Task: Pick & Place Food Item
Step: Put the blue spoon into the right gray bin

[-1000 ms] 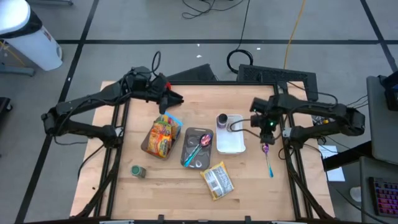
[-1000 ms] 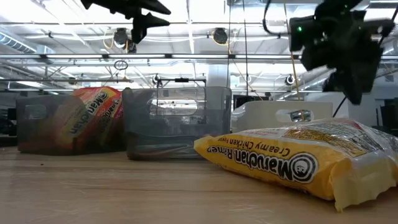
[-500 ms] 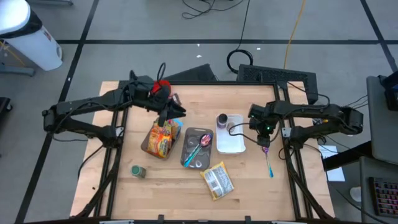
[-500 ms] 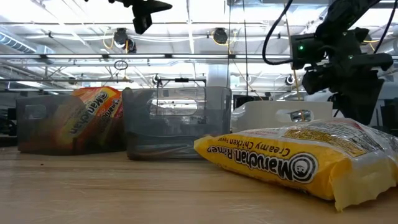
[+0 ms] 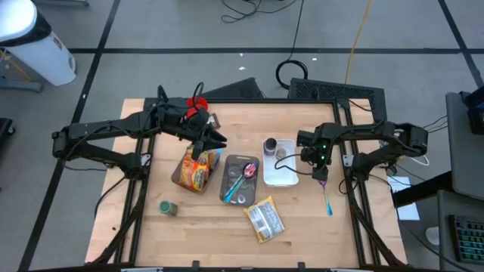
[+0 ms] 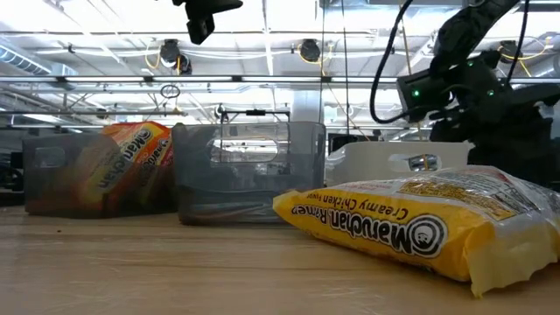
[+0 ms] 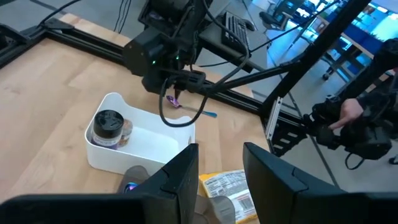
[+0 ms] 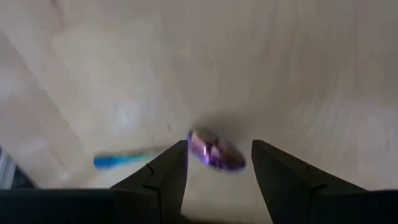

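Progress: judged early; at least two ramen packs already sit in a bin, one lies loose on the desk point(image 5: 144, 181).
Left pincer point(image 5: 214, 140): hovering above the orange ramen packs point(image 5: 197, 166) in the grey bin point(image 5: 178, 173); fingers point(image 7: 180, 177) parted, holding nothing.
Right pincer point(image 5: 319, 175): low over the purple-headed spoon point(image 8: 214, 152) beside the white tray point(image 5: 280, 177); fingers apart, straddling the spoon head, no grip evident.
Food item remaining: yellow Maruchan ramen pack point(image 5: 265, 219), near the desk's front edge.
Count: at least three ramen packs, two grey bins, one white tray, one jar point(image 5: 270, 145) in the tray, one small can point(image 5: 167, 208).
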